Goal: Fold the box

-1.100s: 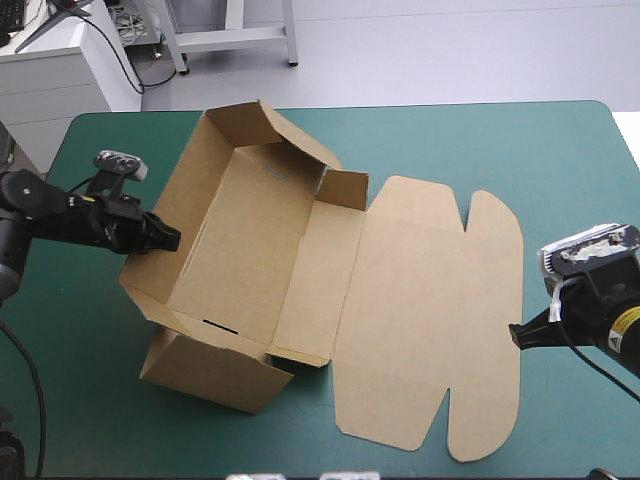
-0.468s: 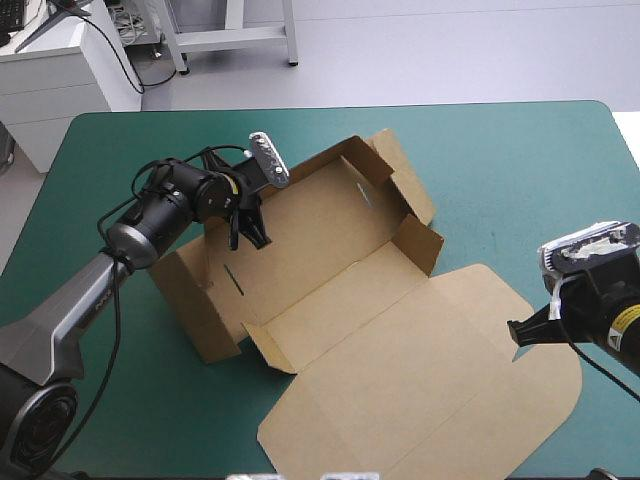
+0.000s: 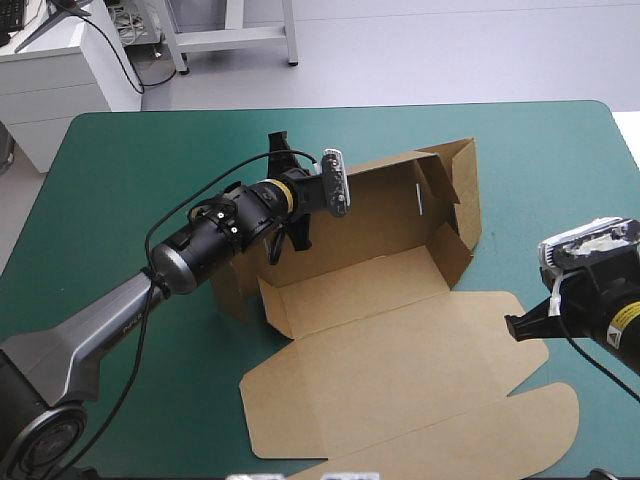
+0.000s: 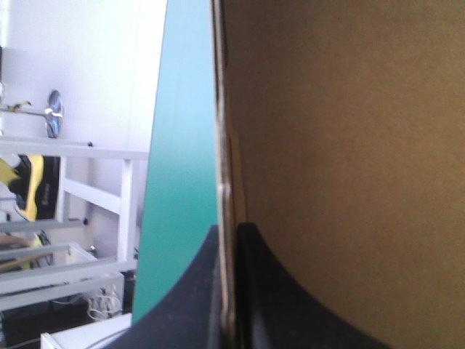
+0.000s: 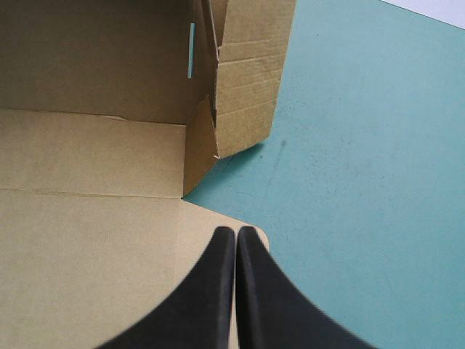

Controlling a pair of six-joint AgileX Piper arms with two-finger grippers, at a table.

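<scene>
Left jaws are all but shut, the black fingers pinching a thin edge of brown board between them. That is the long wall of the box, which fills the view on one side of the grip. A strip of the teal-green surface runs along the other side.

From above, the left arm reaches in over the left half of the surface. Its wrist is rolled over at the left end of that far wall, which stands raised. At the right end a short end wall is up too, with a flap folded in beside it.

Right jaws are closed tight, the two fingers meeting in one pointed arch with nothing between them. Their tip sits over the corner of the flat lid, where it meets bare surface. Whether it touches the board I cannot tell. Ahead of it are the raised end wall and the inside of the tray.

The box lies slantwise mid-surface, its floor panel down and its lid spread flat toward the near edge.
</scene>
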